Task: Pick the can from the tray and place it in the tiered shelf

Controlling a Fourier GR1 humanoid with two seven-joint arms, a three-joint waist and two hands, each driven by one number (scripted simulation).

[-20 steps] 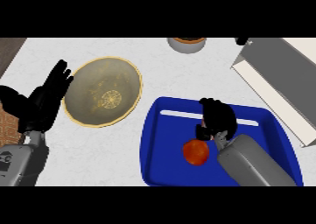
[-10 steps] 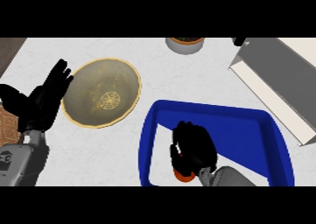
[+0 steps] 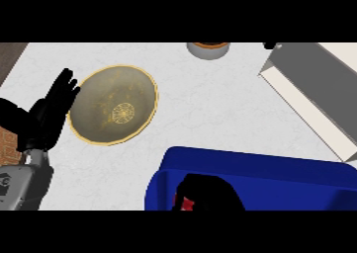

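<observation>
Head view: at the worktop's (image 3: 210, 113) left edge, the robot's left hand (image 3: 41, 121) shows upright on its grey forearm (image 3: 20, 185). Its palm is spread and its fingers are straight, pointing toward the far edge, and it holds nothing. Its fingertips are just beside the left rim of a round gold plate (image 3: 113, 105), but whether they touch it cannot be told. The plate lies flat on the left half of the worktop, with a pale ornament at its middle.

Further right, at the worktop's near edge, stands a deep blue tray (image 3: 283, 180), its far wall and rounded far-left corner in sight. The right hand (image 3: 210, 193) is low inside the tray's left part, cut off by the view's lower edge. It lies over the can (image 3: 186, 204), of which only a small red patch shows at the hand's left side, near the tray's left wall. The hand hides the rest of the can, so it cannot be told how far the hand has closed or whether it has hold of the can.

At the worktop's far edge, a small grey bowl (image 3: 208, 50) with a brown top is partly cut off. The tiered shelf (image 3: 312, 94) sits along the right edge, running from the far right corner toward the tray, grey with a pale inner face, well apart from the can.
</observation>
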